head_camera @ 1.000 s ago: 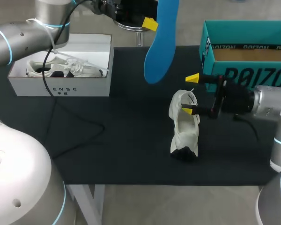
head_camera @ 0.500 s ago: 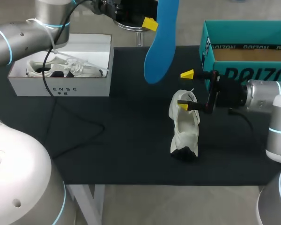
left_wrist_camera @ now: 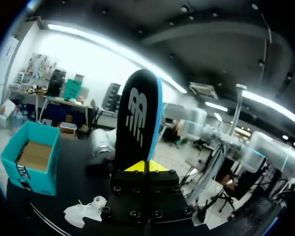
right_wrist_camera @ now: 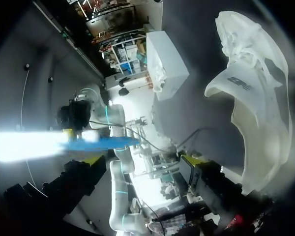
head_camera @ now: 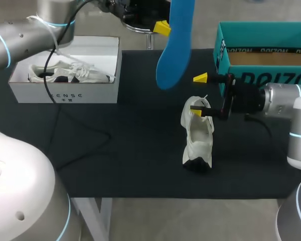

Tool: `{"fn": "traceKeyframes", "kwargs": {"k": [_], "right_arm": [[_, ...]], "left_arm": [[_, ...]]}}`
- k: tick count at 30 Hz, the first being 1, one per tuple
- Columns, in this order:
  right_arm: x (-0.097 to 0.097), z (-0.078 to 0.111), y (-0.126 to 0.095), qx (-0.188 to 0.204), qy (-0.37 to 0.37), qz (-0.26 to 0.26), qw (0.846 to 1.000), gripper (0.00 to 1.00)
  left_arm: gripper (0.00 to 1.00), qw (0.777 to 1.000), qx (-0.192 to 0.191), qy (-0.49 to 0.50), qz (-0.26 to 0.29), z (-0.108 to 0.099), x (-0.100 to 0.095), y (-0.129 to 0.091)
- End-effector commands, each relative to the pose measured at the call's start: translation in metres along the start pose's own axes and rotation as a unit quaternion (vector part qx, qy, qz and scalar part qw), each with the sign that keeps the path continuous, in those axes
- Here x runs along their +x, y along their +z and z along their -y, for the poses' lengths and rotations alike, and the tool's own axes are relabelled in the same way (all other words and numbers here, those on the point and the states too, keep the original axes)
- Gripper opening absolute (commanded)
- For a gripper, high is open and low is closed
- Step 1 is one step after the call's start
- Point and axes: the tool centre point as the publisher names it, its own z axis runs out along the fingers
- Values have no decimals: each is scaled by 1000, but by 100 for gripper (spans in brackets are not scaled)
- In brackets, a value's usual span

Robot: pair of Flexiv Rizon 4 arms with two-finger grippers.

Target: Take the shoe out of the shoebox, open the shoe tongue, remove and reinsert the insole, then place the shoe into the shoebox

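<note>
A white shoe [head_camera: 198, 135] stands on the dark table mat, its opening facing up. My right gripper [head_camera: 198, 95] is open beside it. One yellow fingertip [head_camera: 195, 112] is at the shoe's collar and the other hangs free above. In the right wrist view the shoe [right_wrist_camera: 258, 98] lies just beside one finger of the open gripper [right_wrist_camera: 142, 160]. My left gripper [head_camera: 160, 26] is high at the back, shut on the blue insole [head_camera: 173, 50], which hangs down above the table. In the left wrist view the insole [left_wrist_camera: 137, 118] stands up from the closed gripper [left_wrist_camera: 146, 166].
An open teal shoebox [head_camera: 263, 37] stands at the back right, just behind the right arm. At the back left, a white shoebox [head_camera: 65, 93] holds another white shoe [head_camera: 70, 73]. A black cable [head_camera: 85, 135] trails over the mat's left half.
My right gripper has moved left toward the shoe, bringing one fingertip to its collar. The insole in the left gripper has shifted slightly to the right.
</note>
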Motion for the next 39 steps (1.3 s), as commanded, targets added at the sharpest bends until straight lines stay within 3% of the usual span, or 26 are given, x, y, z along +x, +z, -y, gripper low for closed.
{"fn": "traceKeyframes", "kwargs": {"k": [1,5,7,9,11,18,23,28,33,39], "right_arm": [[-1,0,1,0,0,0,1000,100],[-1,0,1,0,0,0,1000,100],[-1,0,1,0,0,0,1000,100],[-1,0,1,0,0,0,1000,100],[-1,0,1,0,0,0,1000,100],[-1,0,1,0,0,0,1000,100],[-1,0,1,0,0,0,1000,100],[-1,0,1,0,0,0,1000,100],[-1,0,1,0,0,0,1000,100],[-1,0,1,0,0,0,1000,100]], "left_arm": [[0,974,-86,183,100,5,66,23],[0,954,-125,244,122,-5,95,34],[0,962,-119,230,91,-7,98,35],[0,954,-151,242,95,-13,101,31],[0,956,-154,234,88,-21,101,29],[0,946,-209,240,65,-60,90,20],[0,939,-242,224,93,-87,67,37],[0,920,-270,250,137,-107,51,61],[0,892,-295,303,158,-117,46,77],[0,866,-316,359,147,-126,49,90]]}}
